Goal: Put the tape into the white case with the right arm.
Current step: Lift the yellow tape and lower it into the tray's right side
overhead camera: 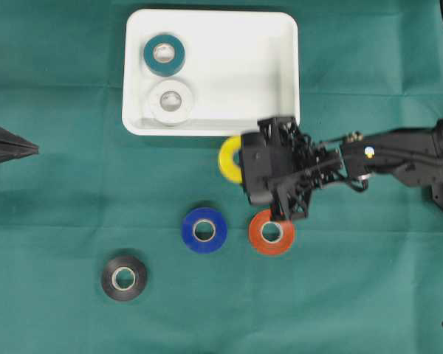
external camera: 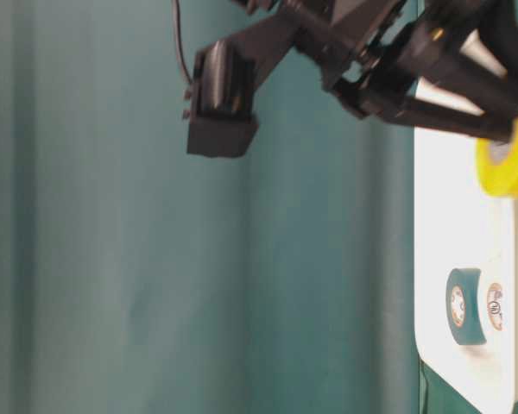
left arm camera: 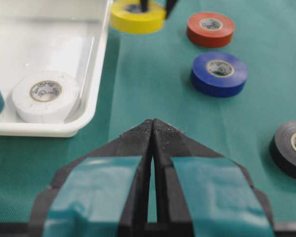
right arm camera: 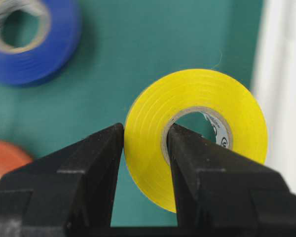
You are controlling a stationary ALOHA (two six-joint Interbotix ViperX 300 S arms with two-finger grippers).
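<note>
While the left gripper (left arm camera: 152,131) sits pressed together, the right gripper (right arm camera: 145,143) pinches the yellow tape (right arm camera: 197,133) just beside the case (overhead camera: 280,81).

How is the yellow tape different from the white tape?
The yellow tape is pinched through its wall by the right end effector, one finger in its hole; the white tape lies free, nothing touching it. The yellow tape is still outside the white case, near its rim; the white tape rests flat inside, beside a teal roll. Colours differ. Both are ring-shaped rolls with a pale core.
</note>
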